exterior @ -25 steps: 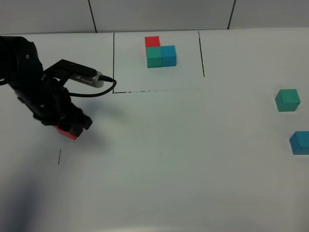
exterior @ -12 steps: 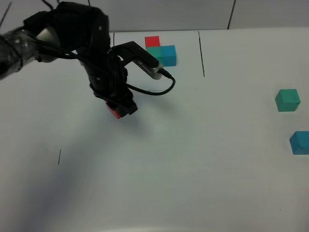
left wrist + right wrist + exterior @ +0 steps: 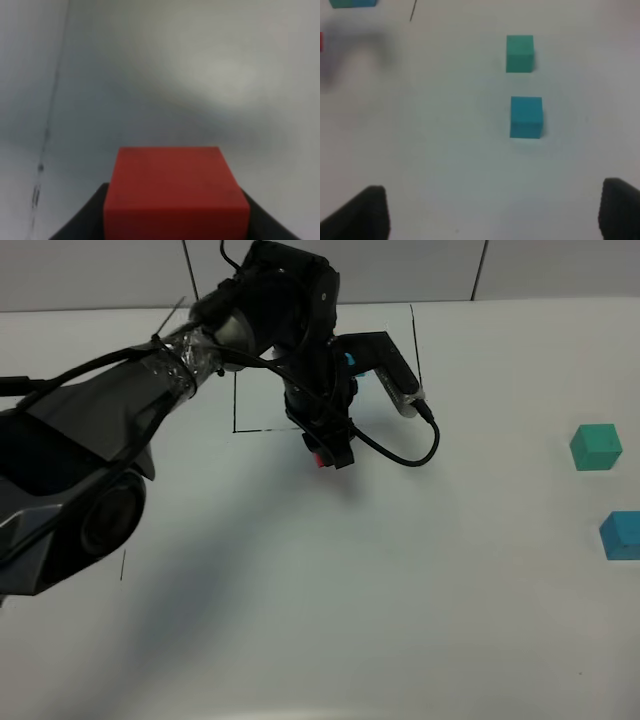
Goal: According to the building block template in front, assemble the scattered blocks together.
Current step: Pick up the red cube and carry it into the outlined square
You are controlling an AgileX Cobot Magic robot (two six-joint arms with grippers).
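My left gripper [image 3: 325, 454] is shut on the red block [image 3: 320, 459], held just below the front line of the black frame [image 3: 415, 350]. The left wrist view shows the red block [image 3: 175, 192] filling the space between the dark fingers [image 3: 80, 225]. My left arm hides most of the building block template; only a sliver of its blue cube [image 3: 349, 360] shows. The teal-green block [image 3: 596, 447] and the blue block [image 3: 622, 535] lie apart at the far right. In the right wrist view, my right gripper [image 3: 492, 215] stands open, short of the blue block [image 3: 526, 117] and the teal-green block [image 3: 520, 53].
The white table [image 3: 350, 620] runs to a tiled wall [image 3: 400, 270] at the back. A cable [image 3: 405, 455] loops from the left wrist camera beside the red block. A short black mark [image 3: 123, 563] sits at the front left.
My left arm has swung from the table's left side rightward and toward the back, carrying the red block to just below the frame. The teal-green and blue blocks have not moved.
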